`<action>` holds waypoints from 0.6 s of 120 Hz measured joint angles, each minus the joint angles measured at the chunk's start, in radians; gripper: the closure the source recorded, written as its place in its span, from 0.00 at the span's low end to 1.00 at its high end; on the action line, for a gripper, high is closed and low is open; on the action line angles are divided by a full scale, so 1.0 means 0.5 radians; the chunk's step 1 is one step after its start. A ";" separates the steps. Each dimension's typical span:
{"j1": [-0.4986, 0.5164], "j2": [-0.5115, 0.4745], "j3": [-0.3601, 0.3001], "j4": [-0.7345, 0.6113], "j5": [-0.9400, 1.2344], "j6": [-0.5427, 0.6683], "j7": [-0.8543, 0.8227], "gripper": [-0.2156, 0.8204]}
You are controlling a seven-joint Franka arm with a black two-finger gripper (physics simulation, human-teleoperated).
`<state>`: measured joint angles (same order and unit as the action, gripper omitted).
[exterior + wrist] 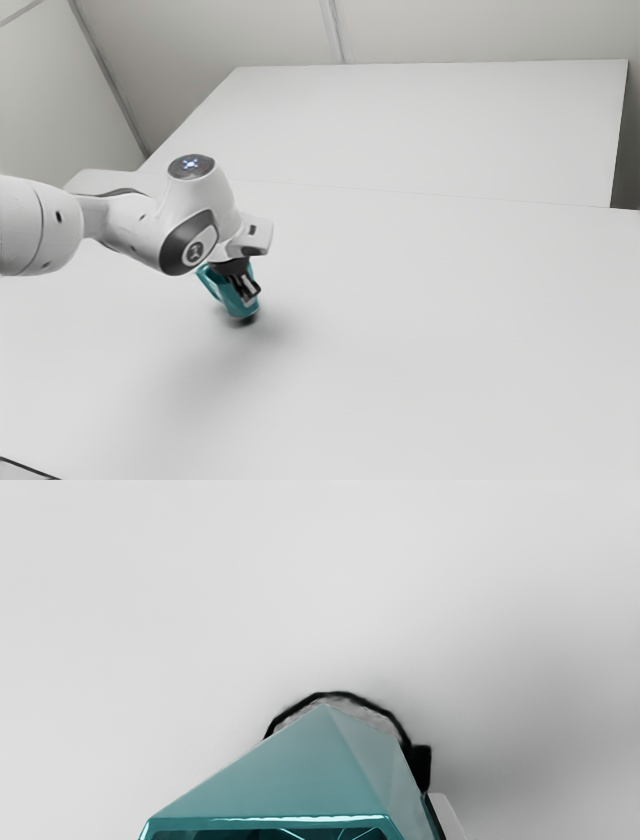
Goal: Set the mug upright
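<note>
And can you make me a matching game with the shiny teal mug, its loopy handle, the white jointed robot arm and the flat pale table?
Things:
1. Teal mug
2. Handle
3. Robot arm
4. Table

Places and states:
A. Comes in from the exterior view's left
B. Beneath all the others
C. Tilted, with an open mouth
D. On the mug's side, toward the exterior view's left

Right pairs: 1-C, 2-D, 3-A, 4-B

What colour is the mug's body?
Teal all over its faceted body; the wrist view shows it best, on the mug close up.
</note>
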<state>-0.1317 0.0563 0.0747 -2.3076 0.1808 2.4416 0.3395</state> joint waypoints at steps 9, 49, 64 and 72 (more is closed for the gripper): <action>-0.025 0.030 -0.001 0.035 0.000 0.000 -0.004 0.96; -0.029 0.101 -0.003 0.075 0.000 0.001 -0.018 0.96; -0.042 0.109 -0.002 0.081 -0.001 0.001 -0.021 0.95; -0.042 0.110 -0.003 0.082 -0.010 -0.002 -0.014 0.90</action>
<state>-0.1527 0.1111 0.0733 -2.2665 0.1760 2.4407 0.3323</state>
